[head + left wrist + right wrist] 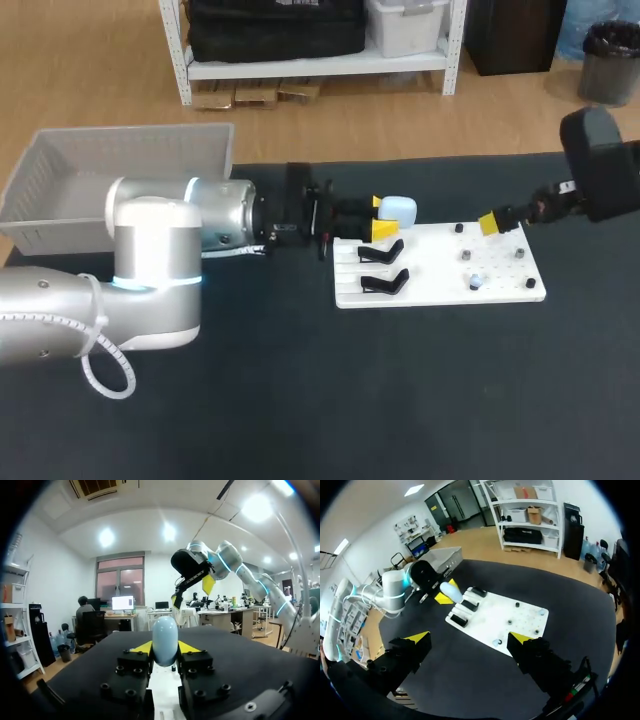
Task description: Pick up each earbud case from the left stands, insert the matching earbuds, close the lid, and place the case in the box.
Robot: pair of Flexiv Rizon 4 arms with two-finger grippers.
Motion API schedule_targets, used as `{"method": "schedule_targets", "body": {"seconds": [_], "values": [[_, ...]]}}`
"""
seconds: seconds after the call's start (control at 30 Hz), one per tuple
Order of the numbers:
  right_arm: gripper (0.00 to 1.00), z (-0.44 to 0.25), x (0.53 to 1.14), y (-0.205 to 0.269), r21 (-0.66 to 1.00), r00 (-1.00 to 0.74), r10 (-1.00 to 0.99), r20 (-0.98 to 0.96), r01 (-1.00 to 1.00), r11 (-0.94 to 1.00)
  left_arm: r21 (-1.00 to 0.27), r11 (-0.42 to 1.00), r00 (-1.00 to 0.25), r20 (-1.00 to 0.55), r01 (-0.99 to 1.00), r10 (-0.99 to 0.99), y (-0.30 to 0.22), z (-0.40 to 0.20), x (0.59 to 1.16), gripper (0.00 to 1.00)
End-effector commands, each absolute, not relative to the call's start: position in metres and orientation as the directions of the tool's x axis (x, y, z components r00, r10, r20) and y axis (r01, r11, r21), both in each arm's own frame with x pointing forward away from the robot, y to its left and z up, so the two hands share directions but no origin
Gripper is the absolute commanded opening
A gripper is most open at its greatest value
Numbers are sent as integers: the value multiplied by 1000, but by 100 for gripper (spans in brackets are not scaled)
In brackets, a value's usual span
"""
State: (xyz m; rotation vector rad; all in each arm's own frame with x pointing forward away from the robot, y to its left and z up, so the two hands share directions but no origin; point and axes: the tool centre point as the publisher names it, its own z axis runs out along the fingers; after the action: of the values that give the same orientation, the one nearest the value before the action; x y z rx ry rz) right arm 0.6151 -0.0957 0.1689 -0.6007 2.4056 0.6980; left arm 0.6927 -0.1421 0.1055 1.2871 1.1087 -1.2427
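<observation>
Earbud case [165,641], pale blue and rounded, sits clamped between the yellow tips of our left gripper [165,649], pressed from both sides, and we see it held at the far left corner of the white board [440,290], off the stands. Beside it on that board are three black stands [383,250], with small dark pegs [466,256] and one small pale piece [476,281] toward the right end. Farther on, our right gripper [490,224] hovers over the board's far right corner, spread wide with nothing in it, and the white box [60,160] stands well apart at the table's far left.
</observation>
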Motion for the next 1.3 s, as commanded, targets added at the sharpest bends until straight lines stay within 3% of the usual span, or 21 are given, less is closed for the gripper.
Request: {"method": "schedule_targets", "body": {"seconds": [0.03,1.3], "values": [[100,167,616,-86,336,-746,-260,-613,-544,769,60,-96,57,-998,994,-37,-146,100,696,0],[100,134,653,-4,294,-726,-319,-609,-580,760,65,-75,61,-997,995,-52,-147,97,695,0]]}}
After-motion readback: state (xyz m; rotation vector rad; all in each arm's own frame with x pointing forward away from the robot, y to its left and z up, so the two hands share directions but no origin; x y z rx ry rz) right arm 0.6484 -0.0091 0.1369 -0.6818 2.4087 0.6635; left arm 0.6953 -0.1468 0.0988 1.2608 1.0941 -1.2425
